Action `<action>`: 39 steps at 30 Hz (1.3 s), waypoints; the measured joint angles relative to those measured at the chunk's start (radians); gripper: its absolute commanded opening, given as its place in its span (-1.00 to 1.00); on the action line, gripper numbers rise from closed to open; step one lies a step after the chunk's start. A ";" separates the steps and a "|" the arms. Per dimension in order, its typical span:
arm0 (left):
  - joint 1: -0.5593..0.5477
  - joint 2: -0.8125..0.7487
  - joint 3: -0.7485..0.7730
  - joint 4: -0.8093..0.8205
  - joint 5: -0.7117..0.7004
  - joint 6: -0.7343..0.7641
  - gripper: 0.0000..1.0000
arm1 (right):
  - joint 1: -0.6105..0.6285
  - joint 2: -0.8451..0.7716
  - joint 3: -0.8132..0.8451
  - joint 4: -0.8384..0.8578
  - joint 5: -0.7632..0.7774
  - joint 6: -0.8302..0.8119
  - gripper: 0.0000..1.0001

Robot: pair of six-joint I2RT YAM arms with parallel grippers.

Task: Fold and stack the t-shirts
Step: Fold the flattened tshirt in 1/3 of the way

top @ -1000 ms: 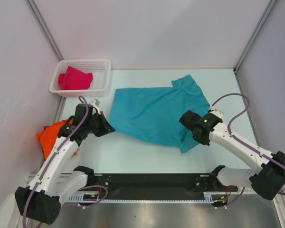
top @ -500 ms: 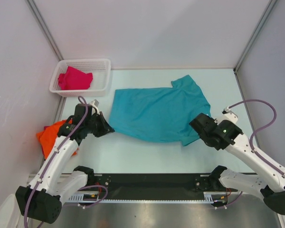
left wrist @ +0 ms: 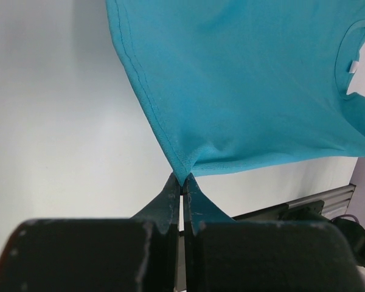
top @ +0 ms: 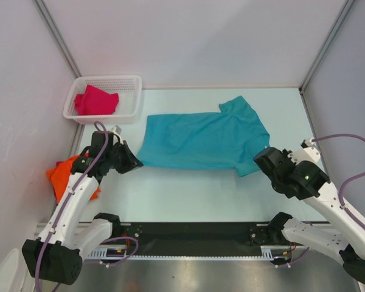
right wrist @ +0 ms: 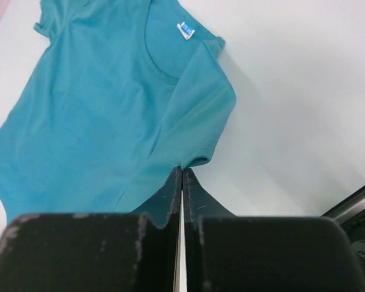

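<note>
The teal t-shirt (top: 201, 141) lies spread in the middle of the table (top: 188, 194), front side up, with the neck opening and its small label toward the right, and it is not folded yet. Its near edge looks pulled straight between the two arms. The cloth is mostly flat, with only soft wrinkles near the held points. The left gripper (top: 135, 163) has its jaws closed on the bottom hem corner, and the right gripper (top: 263, 159) has its jaws closed on the edge of the near sleeve. I judge the task is at an early step: this shirt is being straightened and no fold is made. The orange t-shirt (top: 66, 176) lies crumpled at the left table edge, and the magenta t-shirt (top: 96, 100) sits bunched in the white basket (top: 131, 79). No stack exists.
</note>
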State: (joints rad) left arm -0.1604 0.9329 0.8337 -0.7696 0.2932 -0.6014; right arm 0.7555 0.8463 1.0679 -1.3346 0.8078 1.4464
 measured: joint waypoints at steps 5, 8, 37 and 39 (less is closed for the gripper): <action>0.014 0.000 0.032 -0.002 0.000 0.000 -1.00 | 0.000 0.012 0.039 0.000 0.008 -0.003 -1.00; 0.019 -0.002 0.041 -0.004 0.000 0.000 -1.00 | 0.000 0.005 0.041 0.001 0.005 -0.003 -1.00; 0.040 0.068 0.047 0.021 0.063 0.000 -0.98 | -0.114 0.145 -0.008 0.029 -0.061 -0.280 -1.00; 0.041 0.132 0.047 0.051 0.079 0.000 -0.98 | -0.152 0.183 -0.008 0.065 -0.076 -0.335 -1.00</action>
State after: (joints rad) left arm -0.1196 1.0649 0.8810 -0.7181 0.3725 -0.6010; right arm 0.6033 1.0290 1.0599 -1.2697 0.7322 1.1110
